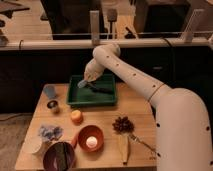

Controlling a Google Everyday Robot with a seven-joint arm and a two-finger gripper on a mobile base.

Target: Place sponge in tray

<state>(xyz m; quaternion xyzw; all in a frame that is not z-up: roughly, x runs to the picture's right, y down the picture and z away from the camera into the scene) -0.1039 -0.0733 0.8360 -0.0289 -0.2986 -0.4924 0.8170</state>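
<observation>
camera view: gripper point(86, 80) over tray point(86, 98) left end, sponge point(82, 84) slanting diagonally

Scene under warm light that falls from above. The wooden table point(142, 107) is lit fairly evenly in an amber tone, while the band behind it, beneath the pale rail point(50, 44), is left in deep shadow. The white arm point(131, 76) is rendered as the brightest surface, its upper side lit and its underside shaded. The gripper point(86, 81) is seen over the rear left part of the dark green tray point(92, 103), whose interior is kept dim.
</observation>
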